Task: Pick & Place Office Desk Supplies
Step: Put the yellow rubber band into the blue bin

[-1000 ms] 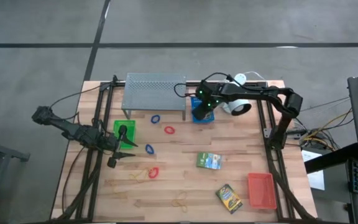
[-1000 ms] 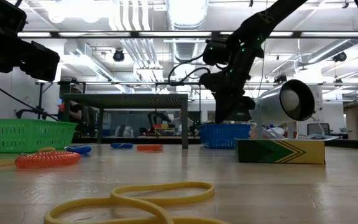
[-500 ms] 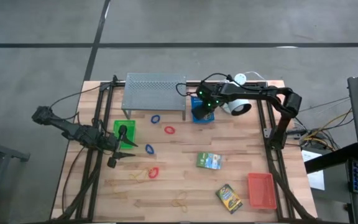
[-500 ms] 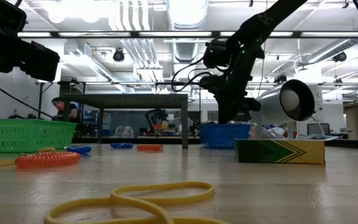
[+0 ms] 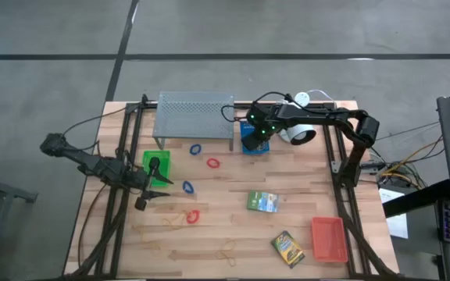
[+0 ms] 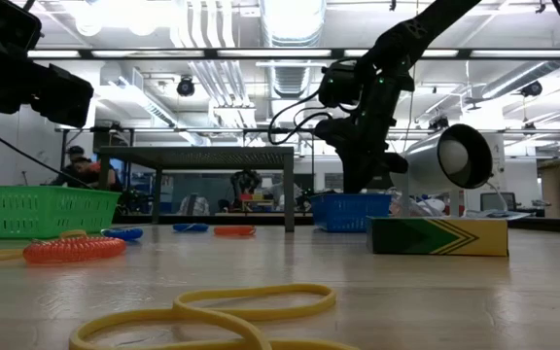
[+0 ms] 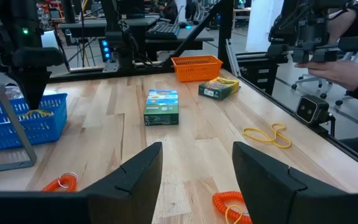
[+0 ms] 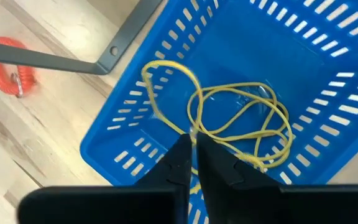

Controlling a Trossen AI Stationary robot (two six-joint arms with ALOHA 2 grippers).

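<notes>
Seen from above, the right gripper [image 5: 255, 140] hangs over the blue tray [image 5: 250, 146] at the far edge of the table, between the shelf [image 5: 194, 114] and the lamp [image 5: 298, 133], while the left gripper [image 5: 162, 188] waits just beside the green tray [image 5: 158, 167]; blue loops [image 5: 195, 148], red loops [image 5: 212, 163], two card boxes [image 5: 262, 201] and the red-orange tray [image 5: 329, 238] lie scattered across the table. At table height, the right gripper [image 6: 363, 180] stands upright with its tips at the rim of the blue tray [image 6: 350, 210], a tan band [image 6: 224, 313] lying close to the lens. From the left wrist, the left fingers [image 7: 135, 174] are spread wide with nothing between them, facing the boxes [image 7: 161, 106] and another band [image 7: 266, 135]. From the right wrist, the right fingers [image 8: 169, 171] are pressed nearly together and pinch a strand of the tan bands [image 8: 232, 127], most of which lie heaped on the tray's floor. I judge the step to be dropping the bands in the tray: next the fingers must part, then lift straight up without dragging a strand back out.
</notes>
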